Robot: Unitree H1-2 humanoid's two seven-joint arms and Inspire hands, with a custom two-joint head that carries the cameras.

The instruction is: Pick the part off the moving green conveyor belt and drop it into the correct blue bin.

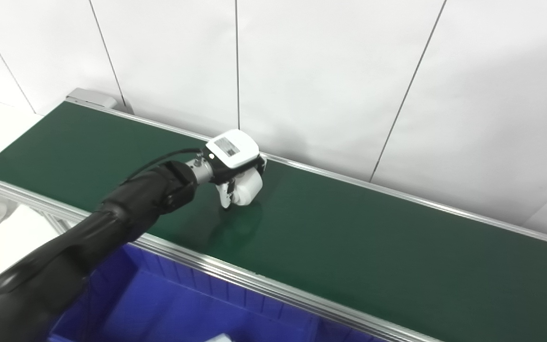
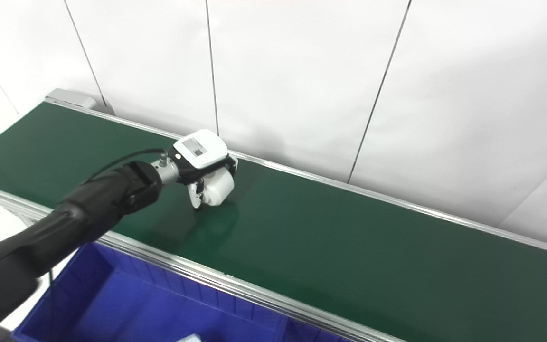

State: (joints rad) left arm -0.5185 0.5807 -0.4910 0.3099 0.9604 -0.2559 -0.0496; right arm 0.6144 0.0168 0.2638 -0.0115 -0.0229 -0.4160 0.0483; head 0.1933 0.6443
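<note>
While left hand point(image 1: 235, 164) hovers over belt point(image 1: 349, 237), fingers point(image 1: 228, 192) curl around white part point(image 1: 249, 187).

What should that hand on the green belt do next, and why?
Probably lift a little off the conveyor belt. The left hand appears curled over a white part low on the belt, and the blue bin waits at the near edge.

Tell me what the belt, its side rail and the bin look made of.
Belt: likely rubber or PVC; dark green, smooth, with a faint sheen that mirrors the left hand. Rail: looks like aluminium; silvery, brushed, grooved. Bin: probably moulded plastic; uniform glossy blue with ribbed walls.
</note>
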